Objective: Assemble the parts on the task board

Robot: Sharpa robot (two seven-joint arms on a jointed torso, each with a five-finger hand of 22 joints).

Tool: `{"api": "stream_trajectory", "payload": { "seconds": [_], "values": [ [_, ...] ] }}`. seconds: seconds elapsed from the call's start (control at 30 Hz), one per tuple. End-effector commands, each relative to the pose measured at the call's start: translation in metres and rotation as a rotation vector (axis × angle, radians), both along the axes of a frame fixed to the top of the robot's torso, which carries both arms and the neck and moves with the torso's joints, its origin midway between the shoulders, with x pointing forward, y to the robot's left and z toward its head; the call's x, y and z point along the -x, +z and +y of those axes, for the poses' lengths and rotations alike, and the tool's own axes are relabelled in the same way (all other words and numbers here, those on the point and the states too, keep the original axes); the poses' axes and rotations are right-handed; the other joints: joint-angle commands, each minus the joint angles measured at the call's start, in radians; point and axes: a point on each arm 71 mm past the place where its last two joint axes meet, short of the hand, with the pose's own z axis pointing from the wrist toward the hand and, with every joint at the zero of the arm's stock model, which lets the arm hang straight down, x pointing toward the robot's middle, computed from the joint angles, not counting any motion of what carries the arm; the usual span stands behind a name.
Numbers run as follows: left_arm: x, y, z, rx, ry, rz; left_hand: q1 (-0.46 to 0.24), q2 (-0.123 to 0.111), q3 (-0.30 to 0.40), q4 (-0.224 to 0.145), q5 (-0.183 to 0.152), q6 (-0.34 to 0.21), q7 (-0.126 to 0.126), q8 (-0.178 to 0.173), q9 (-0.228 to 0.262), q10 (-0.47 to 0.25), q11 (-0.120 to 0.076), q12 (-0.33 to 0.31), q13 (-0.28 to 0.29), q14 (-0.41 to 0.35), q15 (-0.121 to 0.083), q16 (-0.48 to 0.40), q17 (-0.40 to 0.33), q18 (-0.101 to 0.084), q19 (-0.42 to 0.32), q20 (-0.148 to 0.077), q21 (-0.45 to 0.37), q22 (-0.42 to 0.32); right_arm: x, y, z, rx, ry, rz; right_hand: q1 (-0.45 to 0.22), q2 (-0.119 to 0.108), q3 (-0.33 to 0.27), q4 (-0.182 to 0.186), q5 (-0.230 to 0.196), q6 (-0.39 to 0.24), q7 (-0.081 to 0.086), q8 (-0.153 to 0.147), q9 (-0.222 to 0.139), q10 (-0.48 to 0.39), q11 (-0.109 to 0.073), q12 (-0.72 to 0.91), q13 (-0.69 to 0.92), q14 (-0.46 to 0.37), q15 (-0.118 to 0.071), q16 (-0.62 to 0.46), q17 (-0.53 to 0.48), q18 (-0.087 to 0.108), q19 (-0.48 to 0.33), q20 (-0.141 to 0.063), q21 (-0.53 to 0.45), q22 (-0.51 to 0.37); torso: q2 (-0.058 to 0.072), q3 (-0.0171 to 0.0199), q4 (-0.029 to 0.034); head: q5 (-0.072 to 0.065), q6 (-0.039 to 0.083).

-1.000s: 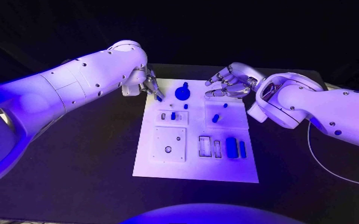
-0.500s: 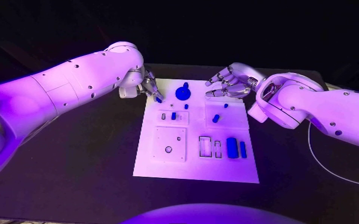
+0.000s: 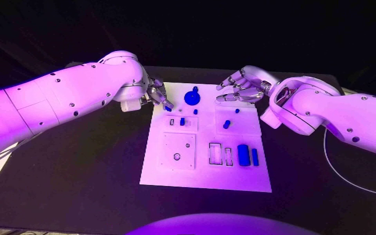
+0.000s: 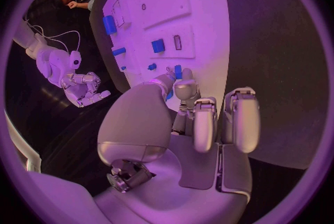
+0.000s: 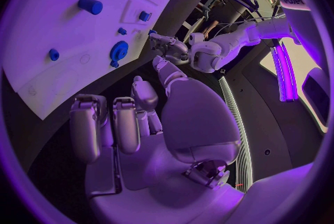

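I see the left robot hand (image 3: 157, 94) pinching a small blue part (image 3: 168, 107) at the task board (image 3: 205, 178) upper left corner; the right robot hand (image 3: 240, 89), fingers curled and empty, hovers at the upper right.

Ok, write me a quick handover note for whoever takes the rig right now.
Left hand: at the board's far left corner, fingertips by a small blue part; whether it grips it is unclear.
Right hand: open, holding nothing, above the far right edge.
Parts: gear far middle, small pegs mid-board, two blue bars near right.
Done: cannot judge. Left: most parts look unassembled.
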Motion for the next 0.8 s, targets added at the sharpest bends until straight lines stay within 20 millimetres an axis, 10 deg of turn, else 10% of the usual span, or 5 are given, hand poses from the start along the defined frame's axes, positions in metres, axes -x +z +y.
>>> {"api": "stream_trajectory", "payload": {
  "seconds": [0.03,0.8],
  "values": [
    [0.004,0.001,-0.004,0.041,-0.016,-0.076,-0.001,-0.014,0.116,-0.109,0.002,0.008,-0.004,0.007,0.001,0.010,-0.001,0.003,-0.001,0.103,0.001,0.003,0.263,0.002,0.068,0.000,0.003,0.191,0.001,-0.001,0.001,-0.001,0.014,0.003,-0.003,0.008,-0.005,0.002,0.006,0.005,0.002,0.002,0.001,-0.006,-0.001,-0.001,0.001,0.076,0.002,-0.007,0.117,-0.001,0.004,0.000,-0.004,0.058,0.000,-0.0007,0.0005,0.003,0.001],
    [0.023,-0.023,-0.008,-0.017,-0.112,-0.001,-0.003,-0.024,0.127,-0.114,0.003,0.012,-0.006,0.008,0.002,0.015,-0.002,0.005,0.000,0.103,-0.001,0.003,0.263,0.001,0.069,-0.001,0.006,0.193,0.001,-0.002,0.000,-0.002,0.014,0.006,-0.003,0.008,-0.005,0.002,0.006,0.005,0.002,0.002,0.001,-0.006,-0.001,-0.001,0.001,0.076,0.002,-0.007,0.117,-0.001,0.004,0.000,-0.004,0.058,0.003,0.0005,-0.0029,0.009,-0.003]
  ]
}}
